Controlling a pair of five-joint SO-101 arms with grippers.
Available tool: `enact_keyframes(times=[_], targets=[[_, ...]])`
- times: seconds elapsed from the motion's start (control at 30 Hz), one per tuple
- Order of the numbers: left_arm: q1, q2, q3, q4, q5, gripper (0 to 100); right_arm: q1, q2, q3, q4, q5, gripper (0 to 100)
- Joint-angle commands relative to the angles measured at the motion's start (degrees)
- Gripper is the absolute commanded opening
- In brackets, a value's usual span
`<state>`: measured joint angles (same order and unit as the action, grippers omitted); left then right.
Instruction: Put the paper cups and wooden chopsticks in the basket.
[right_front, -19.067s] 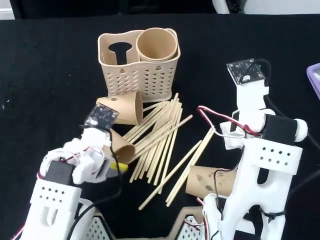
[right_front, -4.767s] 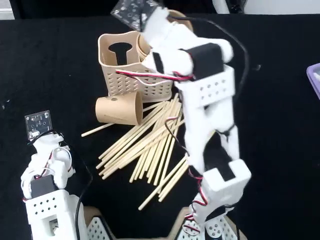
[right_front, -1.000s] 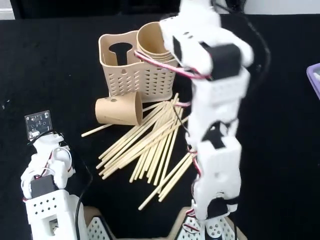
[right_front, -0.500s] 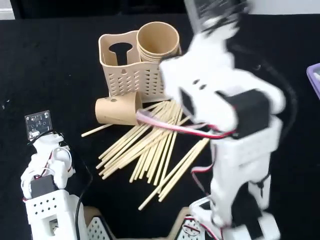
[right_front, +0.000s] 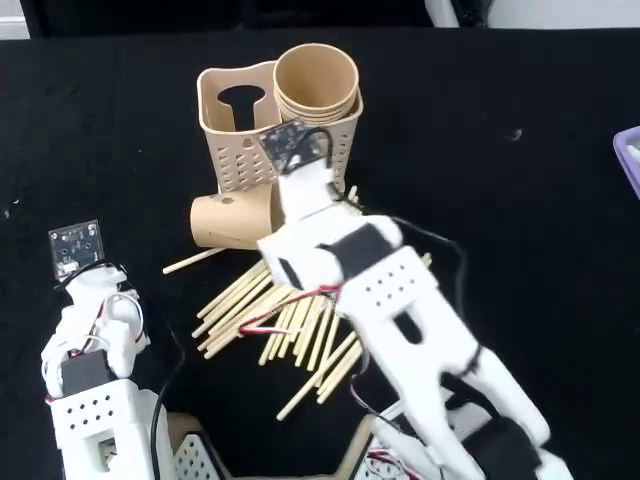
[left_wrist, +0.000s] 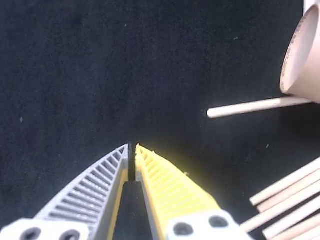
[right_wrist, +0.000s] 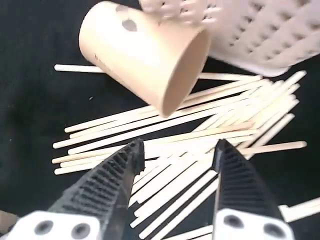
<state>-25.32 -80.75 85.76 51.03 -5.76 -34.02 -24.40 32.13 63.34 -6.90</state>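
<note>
Lying cup (right_front: 232, 220): one paper cup is on its side on the counter (right_front: 120, 130), close against the basket (right_front: 250, 160) wall, with its mouth turned toward the chopsticks (right_front: 225, 305).
Stacked cups (right_front: 315, 80): these stand nested in one compartment of the basket. The other compartment looks free.
Chopsticks: none is in the basket. They lie in a loose fan on the counter, and one lies apart, near the cup.
Right hand (right_wrist: 180, 147): the fingers are wide apart and hold nothing. It hangs over the chopsticks, just beside the mouth of the cup (right_wrist: 145, 60).
Left hand (left_wrist: 132, 148): the fingers are together with nothing between them, low over bare counter, well apart from the pile.
Risk for the cup: if you come down a little off, I think a finger will push the cup and it will roll along the basket wall. A hard squeeze may also bend the paper rim.
Risk for the chopsticks: a finger that drags through the fan may scatter them wider, or lift a stick together with the cup.
Hidden: in the high view your right arm (right_front: 400, 310) covers a part of the pile and its own hand.
Not clear: whether the cup really touches the basket, and how many cups are in the stack.
</note>
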Motion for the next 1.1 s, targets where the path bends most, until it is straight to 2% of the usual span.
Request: enact_keyframes(times=[0.0, 0.37, 0.7, 0.93, 1.07], targets=[[0.48, -0.62, 0.4, -2.11, 0.53, 3, -2.73, 5.58, -2.24, -3.34, -1.23, 24.7], [0.48, -0.62, 0.48, -1.93, 0.53, 3, -2.73, 19.91, -14.37, -6.51, -1.32, 24.4], [0.48, -0.62, 0.48, -1.93, 0.53, 3, -2.81, 23.78, -16.4, -6.07, -0.97, 23.7], [0.48, -0.62, 0.48, -1.93, 0.53, 3, -2.9, 23.69, -16.4, -9.41, 8.09, 1.4], [0.48, -0.62, 0.48, -1.93, 0.53, 3, -2.81, 22.46, -16.13, -7.82, 8.88, 1.0]])
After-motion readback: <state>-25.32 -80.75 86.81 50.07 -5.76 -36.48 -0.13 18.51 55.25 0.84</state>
